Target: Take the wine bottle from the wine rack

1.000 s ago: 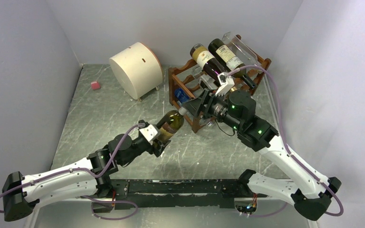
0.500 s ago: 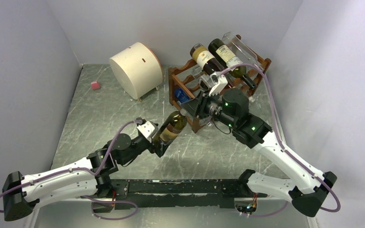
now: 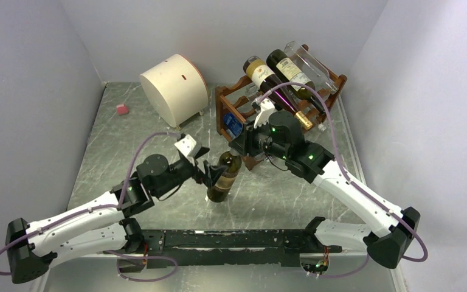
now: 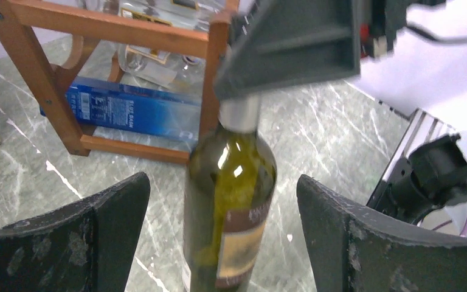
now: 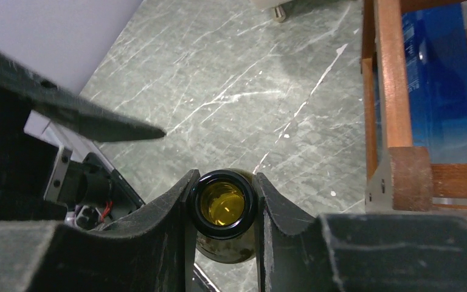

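A green wine bottle (image 3: 221, 180) with a brown and tan label hangs at a slight tilt from my right gripper, in front of the reddish-brown wine rack (image 3: 221, 108). My right gripper (image 3: 237, 149) is shut on the bottle's neck from above. In the right wrist view the fingers (image 5: 179, 210) press both sides of the open mouth (image 5: 222, 204). My left gripper (image 3: 209, 172) is open around the bottle's body. In the left wrist view both fingers (image 4: 91, 234) stand clear of the bottle (image 4: 231, 201).
The rack (image 4: 211, 67) carries two dark bottles (image 3: 260, 74) and a clear one (image 3: 309, 59) on top, and a blue box (image 3: 231, 123) low down. A cream drum (image 3: 174, 89) and a pink cube (image 3: 121, 109) sit at the back left.
The bottle has swung from a tilted, two-handed hold to hanging, slightly tilted, from my right gripper. My left gripper has let go of its base and opened. My right gripper has moved down with the neck.
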`<state>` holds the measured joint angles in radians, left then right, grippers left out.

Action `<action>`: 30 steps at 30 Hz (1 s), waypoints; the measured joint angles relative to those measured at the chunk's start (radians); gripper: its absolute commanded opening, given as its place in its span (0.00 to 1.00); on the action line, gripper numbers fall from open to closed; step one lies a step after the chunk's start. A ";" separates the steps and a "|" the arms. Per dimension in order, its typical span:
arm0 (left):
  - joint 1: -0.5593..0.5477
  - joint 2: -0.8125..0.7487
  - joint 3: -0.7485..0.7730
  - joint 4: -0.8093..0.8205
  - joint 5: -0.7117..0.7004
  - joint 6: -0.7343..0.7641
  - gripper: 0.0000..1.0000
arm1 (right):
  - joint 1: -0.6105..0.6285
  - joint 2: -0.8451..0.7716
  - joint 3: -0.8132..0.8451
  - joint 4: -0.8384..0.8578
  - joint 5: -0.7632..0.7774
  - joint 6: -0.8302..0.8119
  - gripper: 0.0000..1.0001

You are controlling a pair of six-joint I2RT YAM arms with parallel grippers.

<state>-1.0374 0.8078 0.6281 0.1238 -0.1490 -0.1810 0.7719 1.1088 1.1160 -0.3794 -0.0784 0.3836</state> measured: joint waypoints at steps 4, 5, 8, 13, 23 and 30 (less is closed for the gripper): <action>0.100 0.053 0.053 0.008 0.083 -0.056 0.95 | 0.000 0.016 0.000 0.004 -0.035 0.001 0.00; 0.129 0.063 0.054 0.017 0.111 -0.071 1.00 | 0.000 0.016 0.000 0.007 -0.042 0.003 0.00; 0.174 0.093 0.054 0.032 0.177 -0.104 0.83 | 0.000 0.016 0.000 0.016 -0.055 0.012 0.00; 0.179 0.152 0.054 0.075 0.265 -0.118 0.84 | 0.000 0.019 0.000 0.031 -0.080 0.029 0.00; 0.179 0.245 0.095 0.136 0.323 -0.122 0.66 | 0.000 0.039 0.000 0.042 -0.130 0.047 0.00; 0.180 0.277 0.111 0.144 0.326 -0.111 0.70 | 0.000 0.040 0.000 0.046 -0.138 0.051 0.00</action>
<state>-0.8577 1.0843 0.7395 0.2680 0.1772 -0.2920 0.7715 1.1492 1.1164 -0.3332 -0.2161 0.4351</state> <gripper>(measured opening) 0.692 0.356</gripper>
